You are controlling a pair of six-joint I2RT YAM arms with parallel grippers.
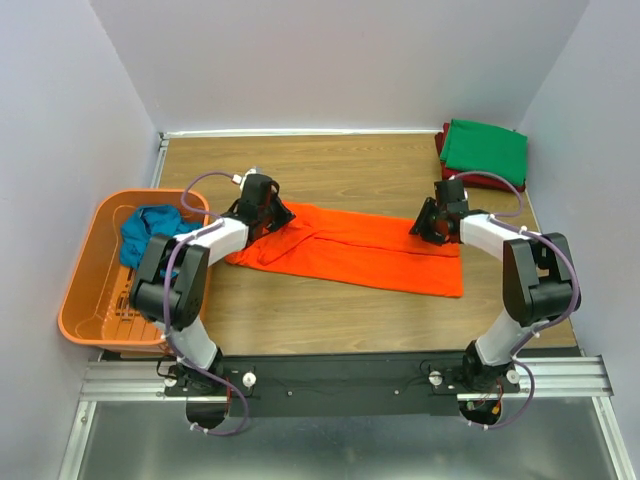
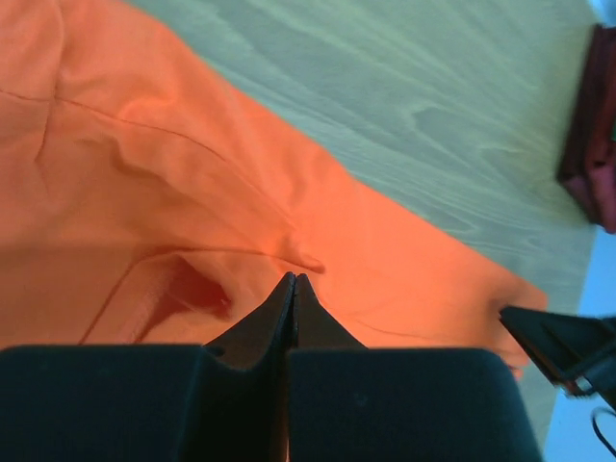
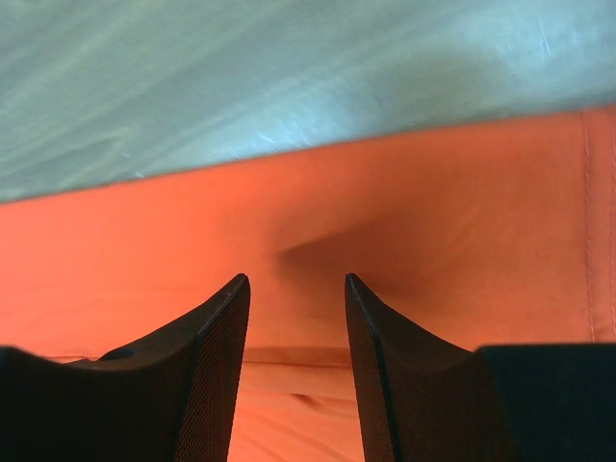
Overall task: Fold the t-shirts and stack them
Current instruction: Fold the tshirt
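The bright orange t-shirt (image 1: 360,250) lies as a long strip across the middle of the table. My left gripper (image 1: 283,215) is at its left end. In the left wrist view the jaws (image 2: 295,279) are pressed together where a raised crease of the orange cloth (image 2: 144,173) meets the tips. My right gripper (image 1: 422,228) stands open over the shirt's far right edge, its fingers (image 3: 295,281) apart above flat orange cloth (image 3: 433,192). A folded green t-shirt (image 1: 485,148) lies on a dark red one (image 1: 490,183) at the back right. A teal-blue t-shirt (image 1: 150,232) is bunched in the basket.
The orange plastic basket (image 1: 80,290) sits at the table's left edge, beside my left arm. White walls close in the back and both sides. Bare wood (image 1: 330,165) shows behind the orange shirt and in front of it.
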